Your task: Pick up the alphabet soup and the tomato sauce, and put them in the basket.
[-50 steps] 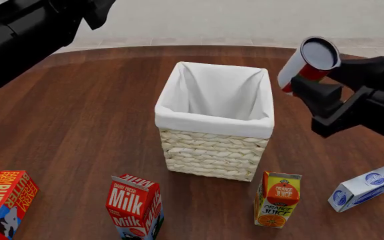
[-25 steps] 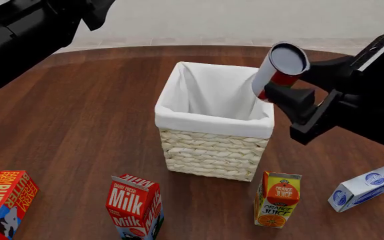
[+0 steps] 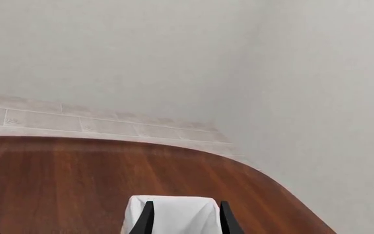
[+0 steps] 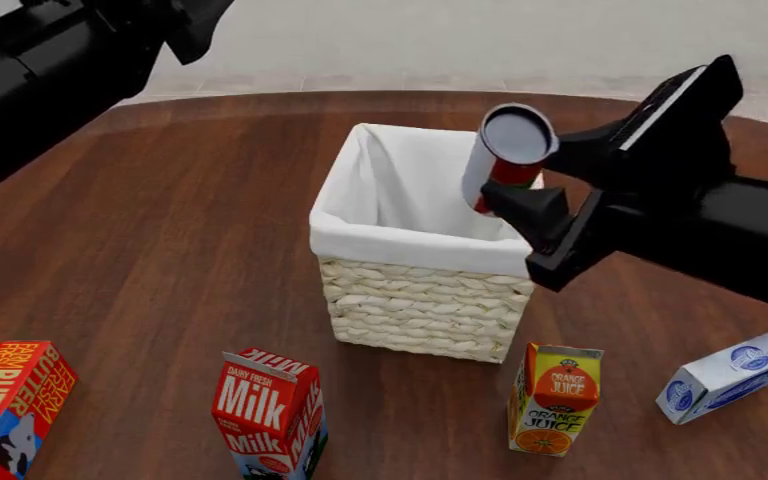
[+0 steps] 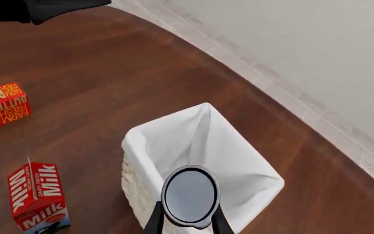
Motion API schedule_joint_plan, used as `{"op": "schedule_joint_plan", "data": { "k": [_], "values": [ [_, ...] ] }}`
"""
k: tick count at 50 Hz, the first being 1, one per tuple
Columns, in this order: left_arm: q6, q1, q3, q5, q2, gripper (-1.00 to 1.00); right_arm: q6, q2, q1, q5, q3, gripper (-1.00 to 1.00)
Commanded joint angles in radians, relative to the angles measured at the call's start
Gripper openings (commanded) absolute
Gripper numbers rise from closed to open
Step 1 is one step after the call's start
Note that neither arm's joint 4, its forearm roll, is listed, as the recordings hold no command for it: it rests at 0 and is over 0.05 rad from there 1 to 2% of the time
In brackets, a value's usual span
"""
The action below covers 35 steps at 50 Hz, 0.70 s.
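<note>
Since 1.0 s ago the right arm has swung leftward w/ its can: from off the basket's right side to over the basket's near-right corner.

Going left to right from the raised left gripper [image 3: 181, 219]: it sits high at the far left of the table, its two dark fingertips [image 3: 146, 222] apart w/ nothing between them, so it's spread and empty; beyond the tips show the wall, the table and just a bit of the large square cream wicker basket w/ white cloth liner [image 3: 171, 214]. Well below and nearer the camera than that arm are the red butter carton [image 4: 4, 405] and, further right, the red-and-white milk carton [image 4: 268, 412], the butter on its side and the milk upright on the brown wooden table [image 4: 157, 250].

Basket [image 4: 427, 245] stands mid-table, open top up. Directly above its right rim the right gripper [image 4: 507, 205] is clamped on the small cylindrical can w/ red label, green-and-white patch [image 4: 507, 158], i.e. the tomato sauce, tilted w/ its round end toward the camera. In the right wrist view the can's end [image 5: 189, 195] fills the gap between the fingers, liner [image 5: 233, 161] directly beneath.

Below the right gripper, near the front edge, stands the orange juice carton [image 4: 555, 398]; right of that, a white-and-blue carton [image 4: 731, 374] lies on its side.

Alphabet soup: can't see it in any view.
</note>
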Motion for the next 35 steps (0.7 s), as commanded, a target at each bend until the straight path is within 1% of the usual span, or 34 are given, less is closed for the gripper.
{"op": "schedule_joint_plan", "data": {
  "k": [1, 21, 35],
  "values": [
    [-0.003, 0.003, 0.006, -0.006, 0.002, 1.0, 0.01, 0.052, 0.014, -0.007, -0.025, -1.0],
    [-0.013, 0.005, 0.023, -0.026, 0.011, 1.0, 0.009, 0.15, -0.006, -0.045, -0.046, -1.0],
    [-0.015, 0.009, 0.028, -0.031, 0.015, 1.0, 0.021, 0.191, -0.02, -0.069, -0.048, -1.0]
  ]
}}
